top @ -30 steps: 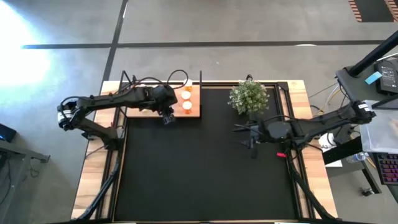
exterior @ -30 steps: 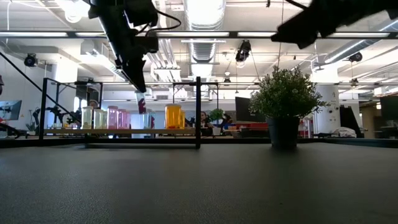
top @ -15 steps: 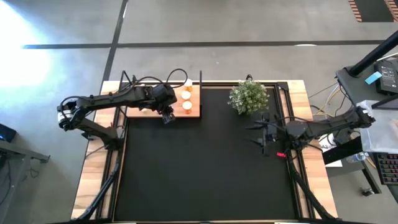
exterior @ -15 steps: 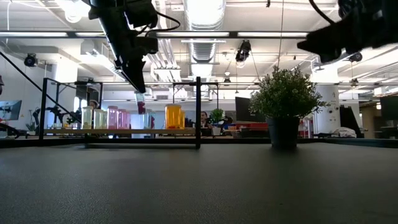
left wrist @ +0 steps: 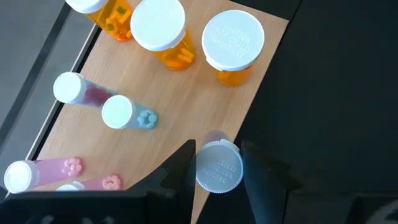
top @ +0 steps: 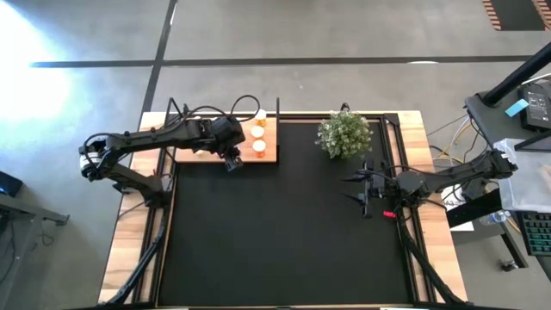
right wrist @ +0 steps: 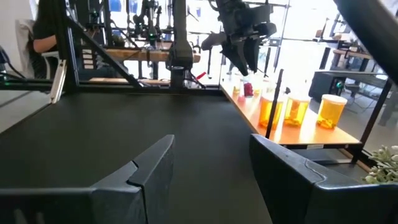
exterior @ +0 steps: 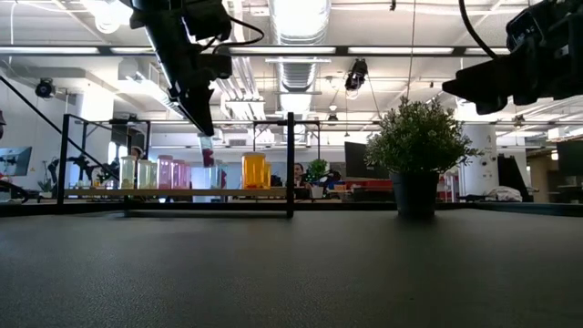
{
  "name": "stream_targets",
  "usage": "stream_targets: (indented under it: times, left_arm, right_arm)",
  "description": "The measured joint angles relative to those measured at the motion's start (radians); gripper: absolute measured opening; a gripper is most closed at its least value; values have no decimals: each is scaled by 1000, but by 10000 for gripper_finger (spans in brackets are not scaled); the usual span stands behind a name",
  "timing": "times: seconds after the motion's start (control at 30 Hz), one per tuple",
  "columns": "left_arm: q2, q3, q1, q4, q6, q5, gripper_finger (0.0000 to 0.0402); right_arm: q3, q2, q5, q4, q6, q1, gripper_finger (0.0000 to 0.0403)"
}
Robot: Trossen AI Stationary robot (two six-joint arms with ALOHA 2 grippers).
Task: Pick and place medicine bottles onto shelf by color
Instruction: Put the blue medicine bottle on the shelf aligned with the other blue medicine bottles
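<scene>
Black matting (top: 275, 232) covers most of the wooden counter (top: 129, 241), and beyond it the low view looks into a bright workshop with ceiling ducts and strip lights. At the counter's far left corner lies the shelf (top: 267, 158), a light-wood board with thin black posts (exterior: 290, 164) at its edges. Three orange medicine bottles (left wrist: 231, 46) with white caps stand together at one end of the board; farther along lie or stand a blue-teal bottle (left wrist: 127, 115), a purple one (left wrist: 81, 92) and pink ones (left wrist: 43, 171).

Left claw (left wrist: 217, 171) hangs over the near edge of the shelf, its fingers (left wrist: 180, 168) pressed against the white cap of a small bottle (left wrist: 218, 165), pinching it. In the low view the magenta body of that bottle (exterior: 207, 155) shows just under the fingertips, above the level of the board and next to the bottles standing there.

Right claw (top: 362, 191) is held above the mat, just in front of the small green plant (top: 344, 133) and well apart from the shelf. Its fingers (right wrist: 143, 171) are spread with nothing between them
</scene>
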Motion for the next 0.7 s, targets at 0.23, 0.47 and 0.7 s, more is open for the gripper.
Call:
stream_targets:
  times: [0.23,0.47,0.7]
  left_arm:
    - [65,0,12,4,1,39,97]
    - [142,48,27,-29,45,38,97]
    - [153,64,67,-36,65,38,97]
  right_arm:
    - [0,2,0,-2,17,0,199]
    - [-1,2,0,-3,17,0,199]
    - [0,2,0,-3,17,0,199]
